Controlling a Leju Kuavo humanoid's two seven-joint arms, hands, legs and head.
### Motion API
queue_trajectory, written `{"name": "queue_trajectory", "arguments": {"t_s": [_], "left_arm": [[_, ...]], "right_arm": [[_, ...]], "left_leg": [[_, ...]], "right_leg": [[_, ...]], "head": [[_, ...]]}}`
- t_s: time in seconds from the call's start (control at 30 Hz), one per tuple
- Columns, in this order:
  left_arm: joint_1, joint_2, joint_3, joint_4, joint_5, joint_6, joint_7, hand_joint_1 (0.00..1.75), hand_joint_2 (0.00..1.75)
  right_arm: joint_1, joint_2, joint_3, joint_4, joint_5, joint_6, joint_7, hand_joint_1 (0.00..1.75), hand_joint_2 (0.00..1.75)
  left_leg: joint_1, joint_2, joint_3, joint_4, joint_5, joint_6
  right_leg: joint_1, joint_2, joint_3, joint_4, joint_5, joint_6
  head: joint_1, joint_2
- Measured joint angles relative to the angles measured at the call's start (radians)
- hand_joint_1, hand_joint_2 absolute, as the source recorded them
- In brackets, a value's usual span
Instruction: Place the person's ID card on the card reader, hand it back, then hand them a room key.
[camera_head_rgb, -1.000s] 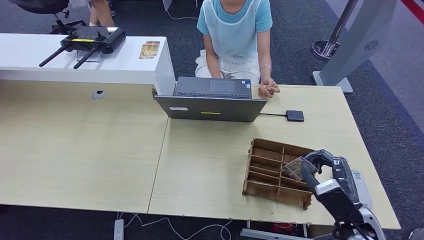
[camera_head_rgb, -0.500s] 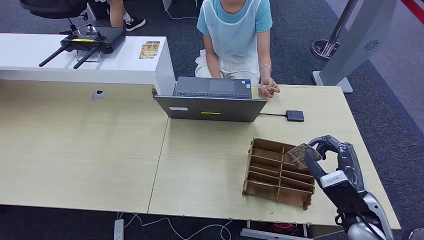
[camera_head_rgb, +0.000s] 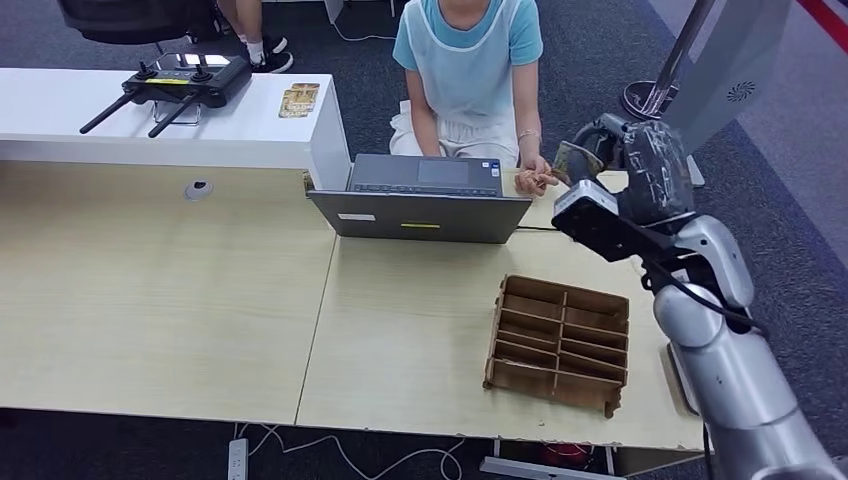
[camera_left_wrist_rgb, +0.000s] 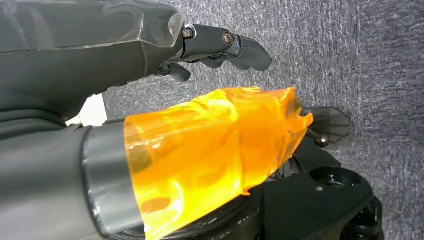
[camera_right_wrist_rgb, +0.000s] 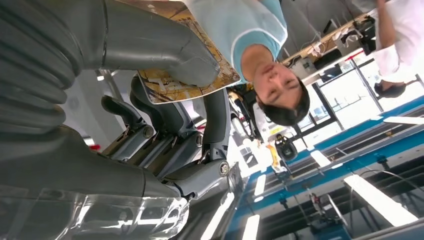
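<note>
Right robot hand is raised above the far edge of the worktop, fingers clamped on a room key, a patterned card pinched between thumb and fingers. The card is presented toward the person seated behind the laptop, one of whose hands rests on the worktop just beside the card; this placement suits a handover, judged to be the last step of the task. The wooden divided tray stands near the robot, well apart from the raised hand. The head view establishes the card's position relative to the person and the worktop. The right wrist view adds the grip detail: the thumb lies flat across the printed card face, with darker fingers behind it. The left wrist view shows the left robot hand hanging over carpet, fingers apart, holding nothing.
</note>
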Motion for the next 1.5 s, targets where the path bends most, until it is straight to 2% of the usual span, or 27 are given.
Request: {"name": "queue_trajectory", "arguments": {"t_s": [0.23, 0.47, 0.83, 1.07, 1.5], "left_arm": [[-0.002, 0.007, -0.024, 0.0, -0.023, -0.011, 0.009, 0.0, 0.0], [-0.003, 0.012, -0.04, 0.0, -0.031, -0.02, 0.009, 0.0, 0.0], [-0.003, 0.013, -0.05, 0.0, -0.031, -0.026, 0.009, 0.0, 0.0], [-0.003, 0.014, -0.051, 0.0, -0.031, -0.03, 0.009, 0.0, 0.0], [-0.003, 0.014, -0.051, 0.0, -0.029, -0.032, 0.009, 0.0, 0.0]], "right_arm": [[-0.262, 0.064, 0.134, 0.256, 0.049, 0.0, 0.02, 1.75, 1.75], [-0.419, 0.141, 0.201, 0.482, 0.058, 0.006, 0.034, 1.75, 1.75], [-0.515, 0.219, 0.236, 0.706, 0.051, -0.001, 0.049, 1.73, 1.75], [-0.531, 0.263, 0.242, 0.819, 0.045, -0.02, 0.061, 1.72, 1.75], [-0.554, 0.291, 0.244, 0.922, 0.059, -0.036, 0.076, 1.73, 1.75]], "left_leg": [[0.0, -0.001, -0.001, 0.0, 0.001, -0.001], [0.0, -0.002, -0.001, 0.0, 0.001, -0.001], [0.0, -0.002, -0.001, 0.0, 0.001, -0.001], [0.0, -0.002, -0.001, 0.0, 0.001, -0.001], [0.0, -0.002, -0.001, 0.0, 0.001, -0.001]], "right_leg": [[0.0, -0.001, -0.001, 0.0, 0.0, 0.0], [0.0, -0.001, -0.001, 0.0, 0.0, 0.0], [0.0, -0.001, -0.001, 0.0, 0.0, 0.0], [0.0, -0.001, -0.001, 0.0, 0.0, 0.0], [0.0, -0.001, -0.001, 0.0, 0.0, 0.0]], "head": [[0.0, 0.0], [0.0, 0.0], [0.0, 0.0], [0.0, 0.0], [0.0, 0.0]]}}
